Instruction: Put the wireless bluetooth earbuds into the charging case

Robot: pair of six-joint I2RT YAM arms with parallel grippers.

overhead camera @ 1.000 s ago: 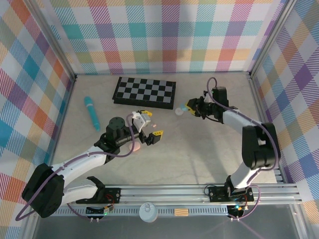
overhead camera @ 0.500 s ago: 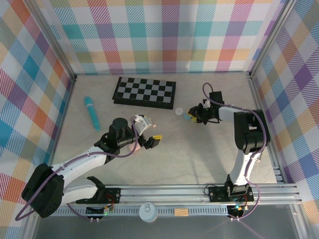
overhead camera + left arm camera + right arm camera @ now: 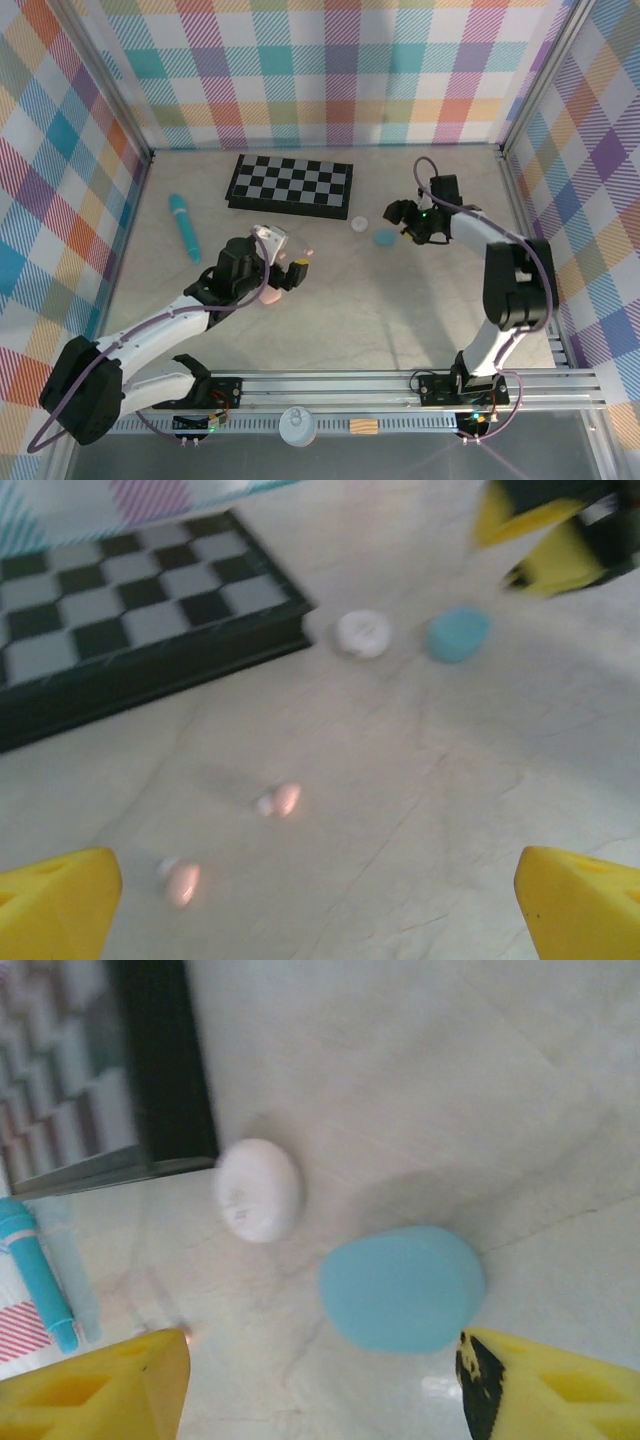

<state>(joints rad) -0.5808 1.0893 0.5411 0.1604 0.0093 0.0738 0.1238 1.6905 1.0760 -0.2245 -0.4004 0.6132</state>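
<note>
Fingers point(image 3: 60, 900) of the left gripper point(image 3: 320, 905) stand spread wide and empty, closest to the arm bases. They hover on the near side of the chessboard point(image 3: 290, 185). Two pale pink earbuds point(image 3: 287, 798) lie on the table point(image 3: 400, 320) just ahead of them, between the gripper and the board's near edge and clear of that edge. The earbuds will likely be very light, hard and smooth, each a small bulb with a paler tip. Squeezed off-centre, they may skid away or pop out from between the pads. The safest hold looks to be across the widest part of the bulb, with the jaws narrowed first and closed gently. The two lie apart, so they should be taken one at a time. Farther out, just off the board's near right corner, sits a white case point(image 3: 258, 1190). A light blue case point(image 3: 402, 1287) lies beside it, not touching. Both look closed and pebble-smooth, and may slide if nudged. On the far side of the blue case from the board, the right gripper point(image 3: 402, 224) has its jaws apart with nothing between them, and the blue case lies just ahead of its fingertips. A teal stick point(image 3: 183, 226) lies off the board's left end and plays no part in the job. The board itself lies farthest back.
</note>
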